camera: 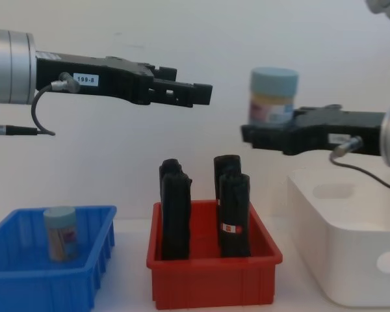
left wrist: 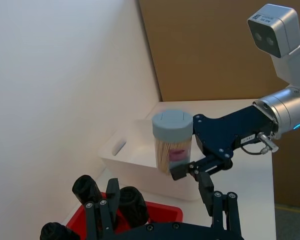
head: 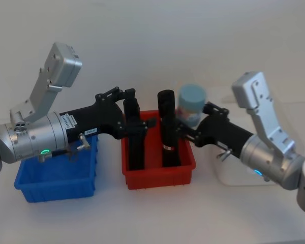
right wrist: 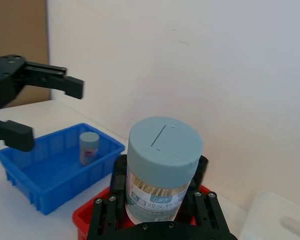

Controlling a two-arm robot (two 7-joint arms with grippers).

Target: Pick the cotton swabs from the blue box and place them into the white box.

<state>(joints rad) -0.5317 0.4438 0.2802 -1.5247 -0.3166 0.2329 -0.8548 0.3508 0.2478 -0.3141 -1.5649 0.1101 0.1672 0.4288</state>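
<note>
The right gripper (camera: 263, 134) is clamped on one jar of cotton swabs (camera: 273, 96), low on its body, so the lid is on top and the jar is upright. It holds the jar high above the right rim of the red bin (camera: 208, 283), clear of the tall black objects (camera: 174, 208) and just short of the white box (camera: 351, 260). I judge the height is for passing over them. The left gripper (camera: 194, 93), jaws apart and empty, hangs high over the red bin. A second jar (camera: 60, 233) stands in the blue box (camera: 19, 286). The three bins make a row on a white tabletop (head: 66, 223): blue toward its left edge, white toward its right, probably near a corner. Behind is a plain white wall (camera: 247, 32), with a brown panel (left wrist: 210, 50) beside it.
</note>
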